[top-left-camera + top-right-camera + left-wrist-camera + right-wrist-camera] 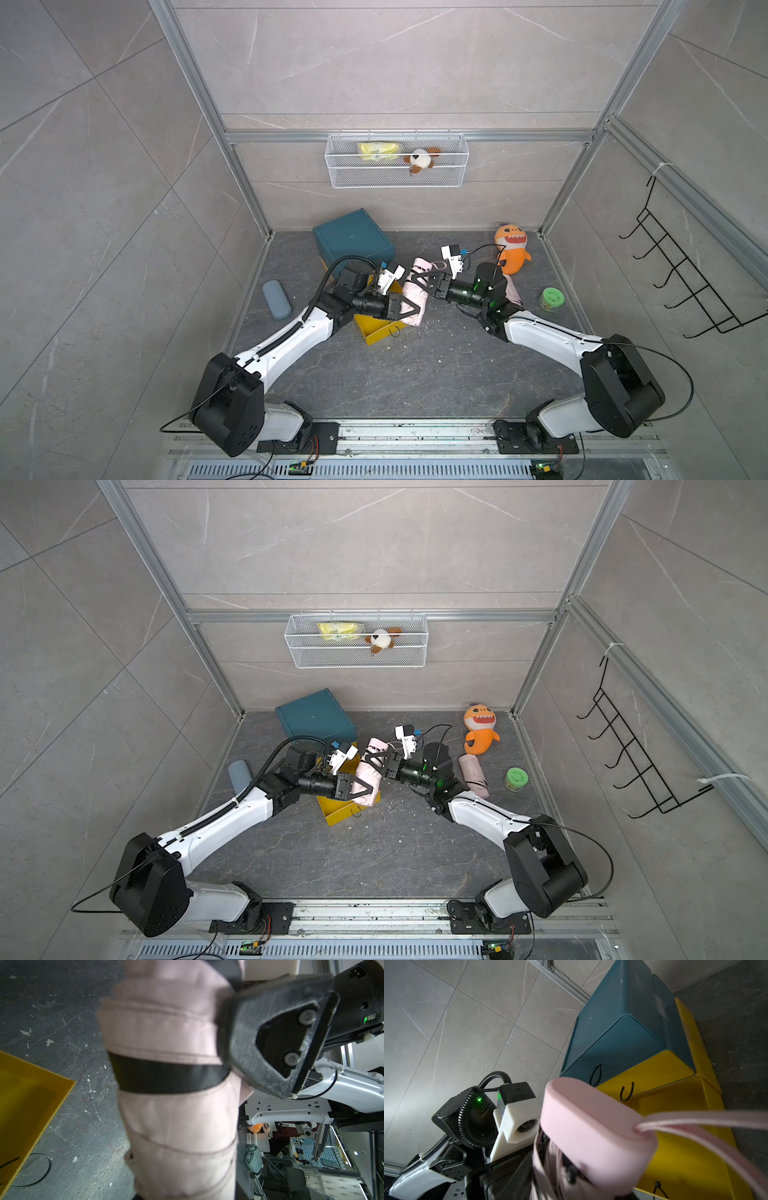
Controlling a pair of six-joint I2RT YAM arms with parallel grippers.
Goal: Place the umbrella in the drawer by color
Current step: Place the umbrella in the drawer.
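Premises: a robot test cell in a lab, dressed as a room. Evidence in both top views: bare aluminium frame (415, 136) carrying tile-print panels (395, 62); stone-look floor (415, 374); two arms (286, 345) bolted to a rail (415, 436) at the front edge, with exposed circuit boards (300, 467) and loose cables. A basket (397, 178) and hook rack (681, 282) hang on the frame. The left wrist view shows further rigs (307, 1132) and a chair (295, 1180) outside the cell.
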